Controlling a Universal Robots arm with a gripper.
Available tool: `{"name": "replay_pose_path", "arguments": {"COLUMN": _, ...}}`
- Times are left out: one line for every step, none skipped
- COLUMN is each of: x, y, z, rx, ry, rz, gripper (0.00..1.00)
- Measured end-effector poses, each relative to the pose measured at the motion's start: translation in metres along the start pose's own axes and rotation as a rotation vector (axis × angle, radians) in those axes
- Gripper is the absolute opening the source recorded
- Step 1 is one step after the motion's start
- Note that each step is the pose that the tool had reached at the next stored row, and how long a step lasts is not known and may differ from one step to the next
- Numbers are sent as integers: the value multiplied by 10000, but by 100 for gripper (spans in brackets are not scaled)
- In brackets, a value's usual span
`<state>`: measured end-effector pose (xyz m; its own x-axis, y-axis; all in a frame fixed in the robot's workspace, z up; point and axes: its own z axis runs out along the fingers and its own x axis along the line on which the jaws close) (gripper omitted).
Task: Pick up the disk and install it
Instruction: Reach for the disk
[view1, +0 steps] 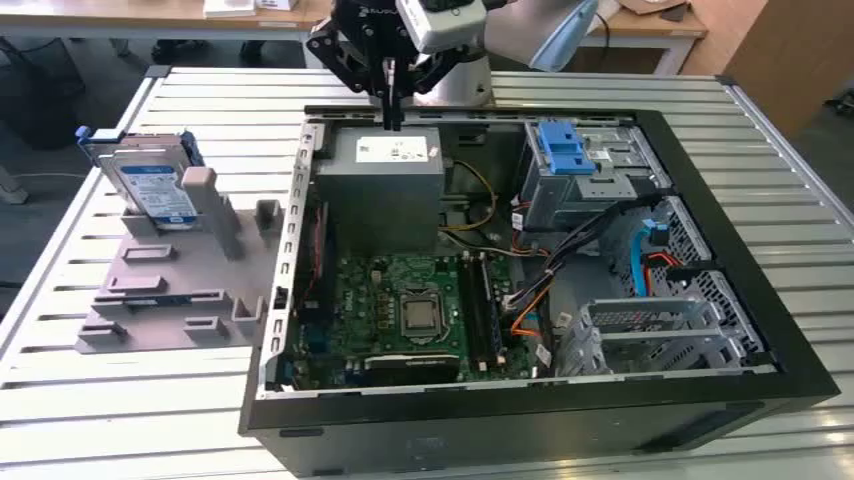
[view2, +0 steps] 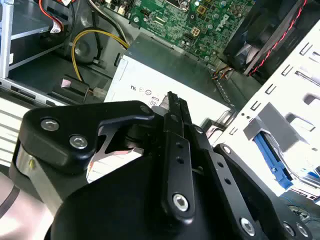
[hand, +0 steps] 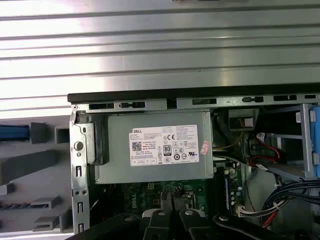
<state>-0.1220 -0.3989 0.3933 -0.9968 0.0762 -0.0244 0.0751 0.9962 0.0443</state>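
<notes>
The disk (view1: 150, 187), silver with a white-and-blue label and blue side rails, stands on edge in the grey slotted fixture plate (view1: 167, 300) at the exterior view's left, outside the computer case. Its blue rail (hand: 12, 132) shows in the first wrist view. My gripper (view1: 391, 108) hangs over the far edge of the open case, above the grey power-supply box (view1: 380, 170), well to the right of the disk. Its black fingers (view2: 172, 102) are pressed together with nothing between them. Their tips (hand: 172, 200) point down over the power-supply box (hand: 157, 145).
The open black computer case (view1: 747, 300) lies on a slatted metal table (view1: 107, 400). Inside are a green motherboard (view1: 407, 305), a blue-handled drive cage (view1: 577, 150), a metal bay (view1: 647, 325) and loose cables (view1: 534, 300). A black fan (view2: 265, 35) sits by the case wall.
</notes>
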Motion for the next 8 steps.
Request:
{"name": "replay_pose_path", "arguments": {"x": 0, "y": 0, "z": 0, "rx": 0, "ry": 0, "rz": 0, "gripper": 15}}
{"name": "replay_pose_path", "arguments": {"x": 0, "y": 0, "z": 0, "rx": -1, "ry": 0, "rz": 0, "gripper": 15}}
{"name": "replay_pose_path", "arguments": {"x": 0, "y": 0, "z": 0, "rx": -1, "ry": 0, "rz": 0, "gripper": 15}}
{"name": "replay_pose_path", "arguments": {"x": 0, "y": 0, "z": 0, "rx": -1, "ry": 0, "rz": 0, "gripper": 15}}
{"name": "replay_pose_path", "arguments": {"x": 0, "y": 0, "z": 0, "rx": -1, "ry": 0, "rz": 0, "gripper": 15}}
{"name": "replay_pose_path", "arguments": {"x": 0, "y": 0, "z": 0, "rx": 0, "ry": 0, "rz": 0, "gripper": 15}}
{"name": "replay_pose_path", "arguments": {"x": 1, "y": 0, "z": 0, "rx": 0, "ry": -1, "rz": 0, "gripper": 15}}
{"name": "replay_pose_path", "arguments": {"x": 2, "y": 0, "z": 0, "rx": 0, "ry": 0, "rz": 0, "gripper": 15}}
